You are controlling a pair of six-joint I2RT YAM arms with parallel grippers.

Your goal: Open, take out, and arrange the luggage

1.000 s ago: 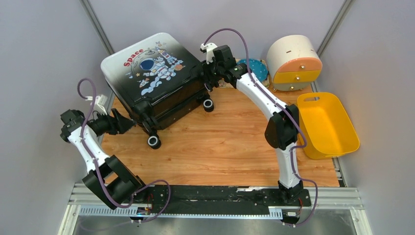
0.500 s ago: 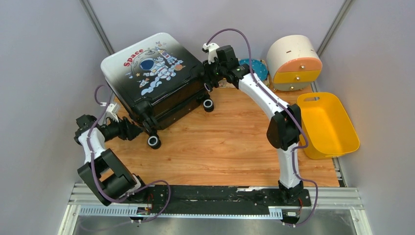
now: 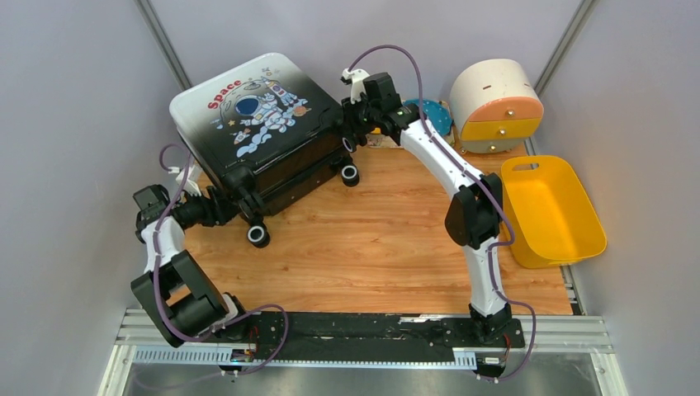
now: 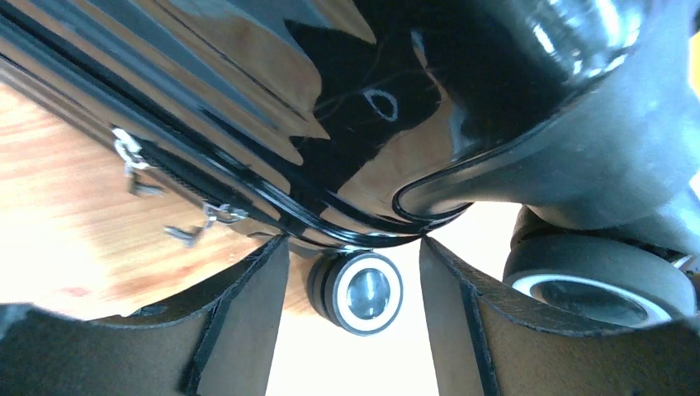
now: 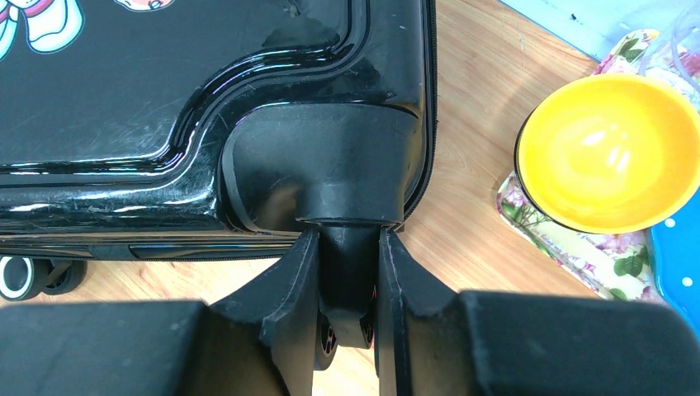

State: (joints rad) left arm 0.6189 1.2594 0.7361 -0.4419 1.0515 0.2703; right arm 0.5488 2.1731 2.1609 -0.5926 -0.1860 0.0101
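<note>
The luggage (image 3: 260, 132) lay flat at the far left of the wooden table (image 3: 371, 239), astronaut print facing up, turned at an angle so its wheeled end faced the arms. Its two shells sat together.

The left arm was folded tight: from its base the lower link rose toward the left wall, and the wrist bent sharply to aim the left gripper (image 3: 221, 206) rightward and low at the near-left corner of the case. From its wrist camera, the left gripper (image 4: 353, 252) had its fingers spread wide, holding nothing. A white-rimmed wheel (image 4: 361, 290) showed in the gap beyond them, and a second wheel (image 4: 594, 285) sat off to one side. I could not tell whether the tips touched the glossy black shell. Two zipper pulls (image 4: 194, 231) hung along the seam nearby.

The right arm stood tall to its elbow, then stretched long toward the far left, reaching the right gripper (image 3: 353, 132) to the case's far-right corner. Up close, the right gripper (image 5: 347, 239) had its fingers drawn nearly together, pinched on the black stem of a corner caster.

Beside that corner sat a yellow bowl (image 5: 609, 153) on a flowered tray (image 5: 569, 239). A round drawer box (image 3: 495, 103) and a yellow bin (image 3: 549, 210) stood to the right.
</note>
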